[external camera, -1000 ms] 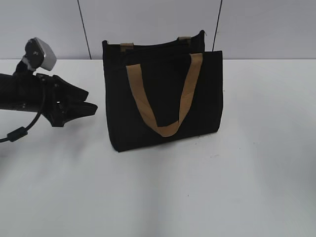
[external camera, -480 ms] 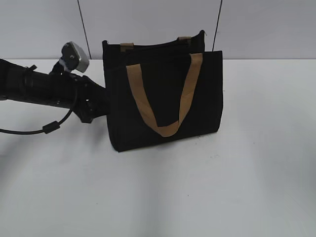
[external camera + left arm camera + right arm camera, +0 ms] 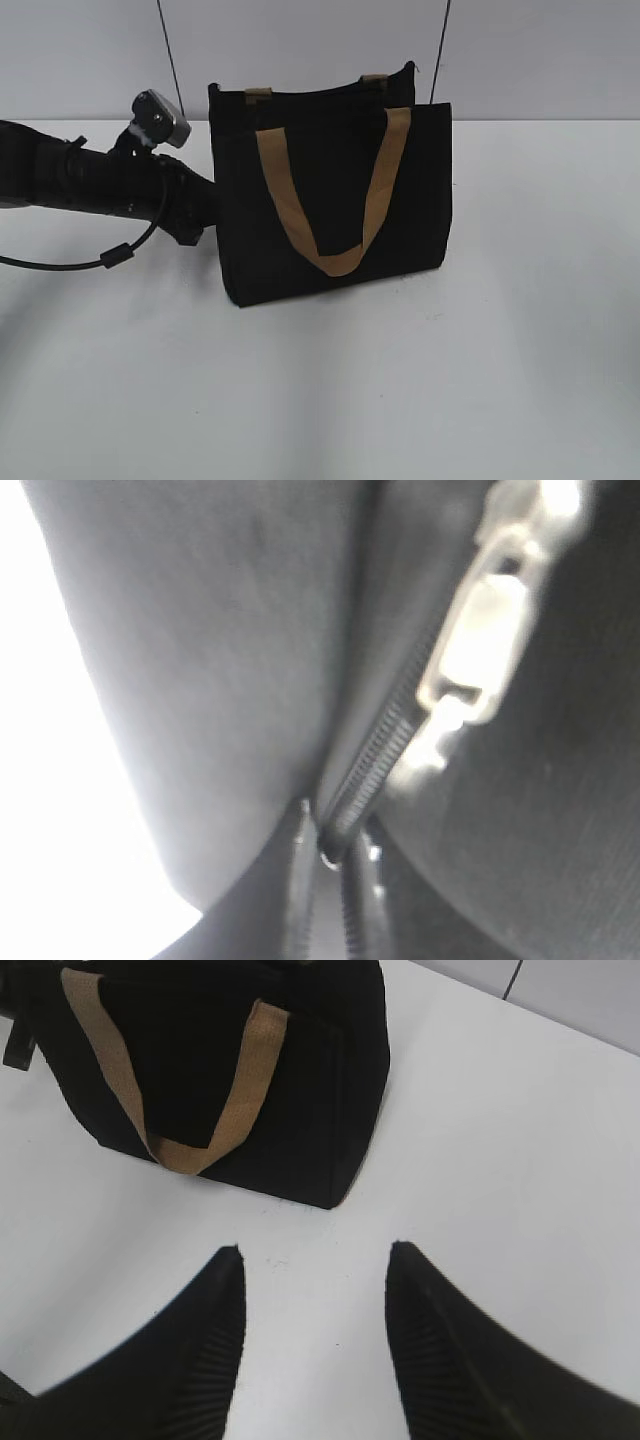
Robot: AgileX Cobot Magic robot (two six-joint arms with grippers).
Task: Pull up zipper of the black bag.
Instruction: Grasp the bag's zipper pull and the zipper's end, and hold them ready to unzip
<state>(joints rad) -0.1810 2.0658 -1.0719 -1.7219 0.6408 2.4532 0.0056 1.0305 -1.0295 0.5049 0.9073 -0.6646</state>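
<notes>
Since 1 second ago the left gripper (image 3: 205, 205) has reached the black bag (image 3: 335, 200) standing mid-table, its grip unclear beside the zipper (image 3: 375, 750), while the right gripper (image 3: 315, 1335) hangs open; a blind pinch could snag fabric.

Bag (image 3: 330, 190) upright on table (image 3: 520, 330), left hand (image 3: 196, 205) against its left side.

The bag (image 3: 330, 190) is black, with tan strap handles (image 3: 335, 200). Its zipper (image 3: 375, 755) is black and has a silvery metal pull (image 3: 480, 650). The table (image 3: 500, 380) is white.
</notes>
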